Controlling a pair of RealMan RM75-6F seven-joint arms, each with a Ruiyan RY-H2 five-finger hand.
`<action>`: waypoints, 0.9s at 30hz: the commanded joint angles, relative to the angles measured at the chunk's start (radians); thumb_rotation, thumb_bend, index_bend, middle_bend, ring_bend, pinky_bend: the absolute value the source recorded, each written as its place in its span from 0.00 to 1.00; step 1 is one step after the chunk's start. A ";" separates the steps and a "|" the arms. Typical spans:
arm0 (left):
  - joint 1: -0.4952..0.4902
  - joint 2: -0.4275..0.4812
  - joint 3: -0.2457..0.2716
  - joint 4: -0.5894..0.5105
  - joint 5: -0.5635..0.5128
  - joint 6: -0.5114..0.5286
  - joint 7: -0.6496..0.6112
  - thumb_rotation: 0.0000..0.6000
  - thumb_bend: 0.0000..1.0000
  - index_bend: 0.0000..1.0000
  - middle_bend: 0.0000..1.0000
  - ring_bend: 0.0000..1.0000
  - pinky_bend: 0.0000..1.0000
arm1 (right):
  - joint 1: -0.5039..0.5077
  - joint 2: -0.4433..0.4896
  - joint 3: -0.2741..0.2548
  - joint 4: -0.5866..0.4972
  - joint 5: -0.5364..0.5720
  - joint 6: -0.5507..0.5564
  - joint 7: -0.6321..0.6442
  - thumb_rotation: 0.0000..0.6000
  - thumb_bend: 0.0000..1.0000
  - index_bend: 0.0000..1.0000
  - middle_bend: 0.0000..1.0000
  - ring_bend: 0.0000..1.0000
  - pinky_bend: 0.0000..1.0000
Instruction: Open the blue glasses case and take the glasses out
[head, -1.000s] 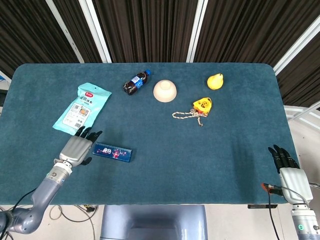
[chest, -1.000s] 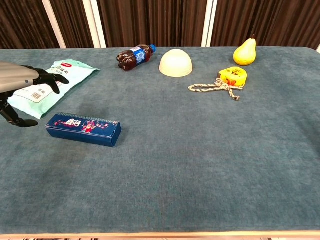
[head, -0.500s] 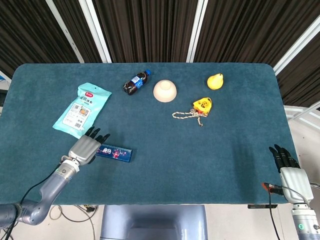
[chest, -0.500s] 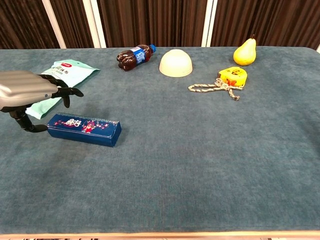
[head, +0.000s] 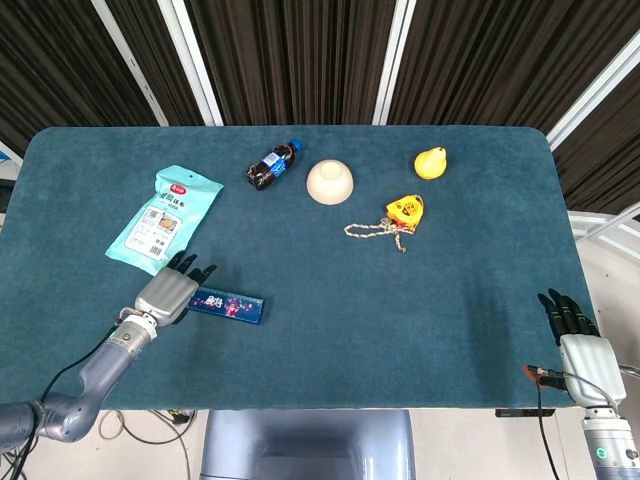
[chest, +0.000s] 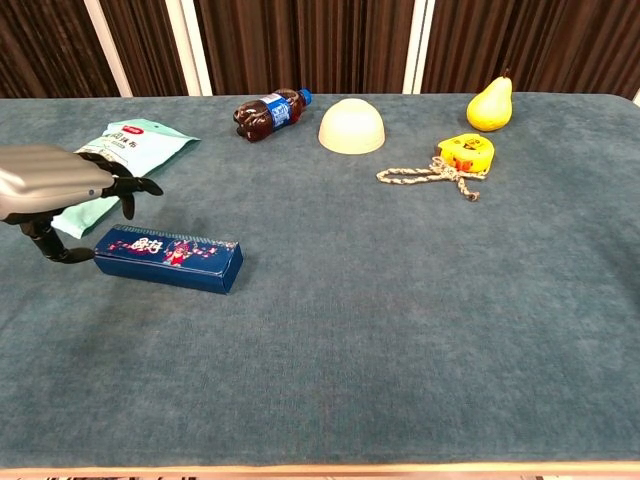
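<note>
The blue glasses case (head: 229, 306) lies closed and flat on the teal table, near the front left; in the chest view the case (chest: 168, 258) shows its patterned lid. My left hand (head: 171, 292) hovers over the case's left end with fingers spread and slightly curled, holding nothing. In the chest view that hand (chest: 55, 180) sits just above and left of the case, its thumb reaching down beside the case's end. My right hand (head: 576, 338) hovers at the table's front right edge, fingers straight and apart, empty. No glasses are visible.
A mint snack bag (head: 164, 219) lies just behind my left hand. Along the back stand a cola bottle (head: 273, 166) on its side, an upturned cream bowl (head: 329, 182) and a yellow pear (head: 431, 162). A yellow tape measure (head: 405, 208) with a cord (head: 375, 230) lies centre right.
My left hand has moved down a little at the case's left end. The case stays shut and in place. The right hand has not moved.
</note>
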 joint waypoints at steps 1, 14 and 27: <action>-0.001 -0.002 0.000 0.006 0.003 -0.007 -0.005 1.00 0.34 0.00 0.26 0.00 0.02 | 0.000 0.000 0.000 0.000 0.001 -0.001 0.000 1.00 0.16 0.00 0.00 0.00 0.21; 0.000 -0.011 -0.004 0.007 0.009 -0.014 -0.014 1.00 0.34 0.00 0.27 0.00 0.02 | 0.000 -0.001 0.001 0.000 0.001 0.001 -0.001 1.00 0.16 0.00 0.00 0.00 0.21; 0.001 -0.023 -0.009 0.009 0.004 -0.015 -0.013 1.00 0.34 0.00 0.28 0.00 0.02 | 0.000 -0.001 0.001 0.000 0.001 0.001 -0.001 1.00 0.16 0.00 0.00 0.00 0.21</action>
